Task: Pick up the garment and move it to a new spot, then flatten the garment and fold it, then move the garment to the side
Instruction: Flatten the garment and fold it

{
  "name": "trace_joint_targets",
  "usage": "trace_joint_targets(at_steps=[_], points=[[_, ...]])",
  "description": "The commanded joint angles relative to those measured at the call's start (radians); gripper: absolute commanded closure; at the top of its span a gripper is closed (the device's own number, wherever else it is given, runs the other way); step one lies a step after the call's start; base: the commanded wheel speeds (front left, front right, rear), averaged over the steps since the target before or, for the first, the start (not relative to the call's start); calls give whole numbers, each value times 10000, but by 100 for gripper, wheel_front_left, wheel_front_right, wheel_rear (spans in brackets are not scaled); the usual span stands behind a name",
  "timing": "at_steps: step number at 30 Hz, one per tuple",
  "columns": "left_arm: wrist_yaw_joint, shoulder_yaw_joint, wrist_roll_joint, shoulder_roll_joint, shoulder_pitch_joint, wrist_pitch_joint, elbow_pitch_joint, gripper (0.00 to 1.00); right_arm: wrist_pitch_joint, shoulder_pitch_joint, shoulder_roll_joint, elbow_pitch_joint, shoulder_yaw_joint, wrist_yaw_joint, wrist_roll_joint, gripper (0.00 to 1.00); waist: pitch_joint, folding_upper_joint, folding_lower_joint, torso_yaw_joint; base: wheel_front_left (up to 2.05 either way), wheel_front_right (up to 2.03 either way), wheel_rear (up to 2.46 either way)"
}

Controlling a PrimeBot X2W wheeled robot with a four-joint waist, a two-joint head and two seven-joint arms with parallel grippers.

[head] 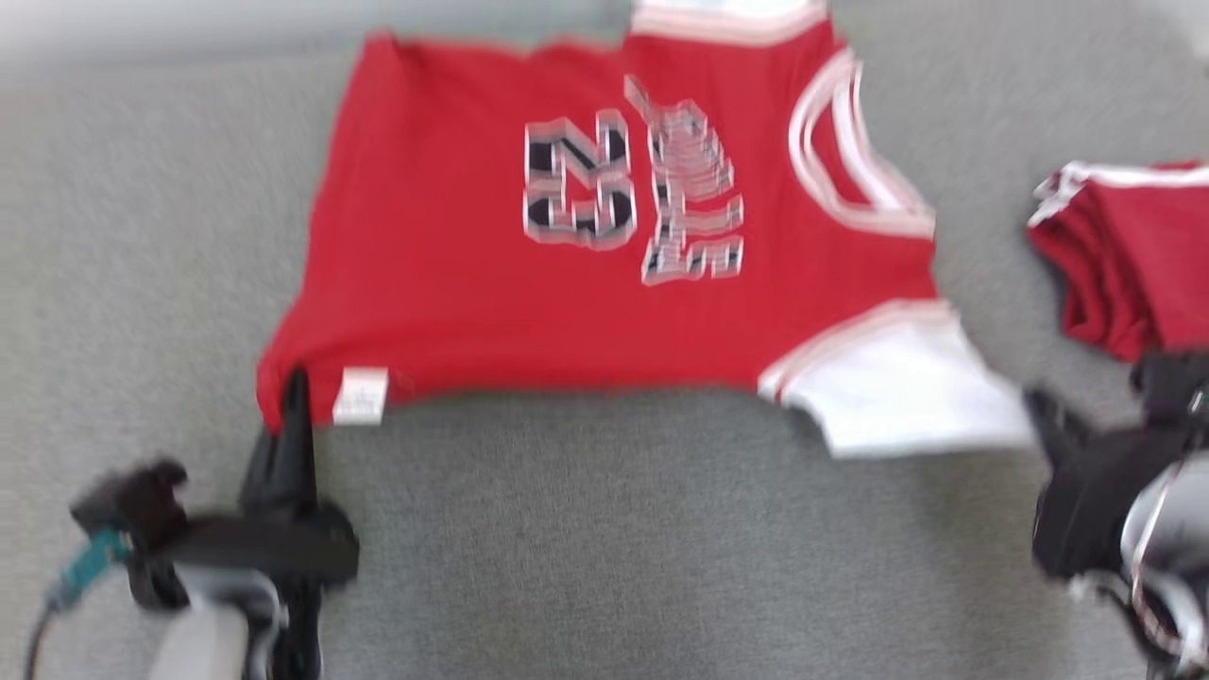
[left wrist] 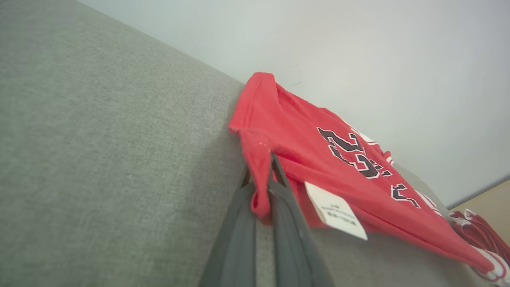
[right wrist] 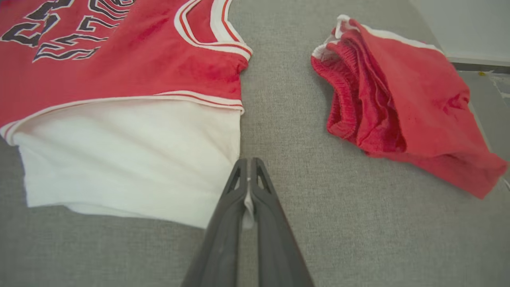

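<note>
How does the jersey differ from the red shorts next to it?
The jersey lies spread out; the shorts lie bunched. The jersey bears black numbers; the shorts are plain. The left gripper and right gripper pinch the jersey; the shorts lie free. Both are red with white trim.

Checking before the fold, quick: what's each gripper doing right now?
Left gripper: closed on the red jersey, at its hem corner.
Right gripper: closed on the edge of the jersey's white sleeve.

My left gripper (head: 297, 387), low at left, and my right gripper (right wrist: 248, 164), at right, both point forward, pinched tight on the garment (head: 453, 283).
</note>
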Motion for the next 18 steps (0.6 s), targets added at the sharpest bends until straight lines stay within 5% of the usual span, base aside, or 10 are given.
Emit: trace_joint_targets(at_steps=[1,18], points=[[23,121,135,-48,553,-2,-51,100,143,488,122,-4,-150,-34,-151,100,-1266,3,5,-103,0,0,0],[585,-64,1179,-389,3962,81,-775,100,839,2877,833,367,-435,-34,-818,100,-2625,3,5,179,0,0,0]])
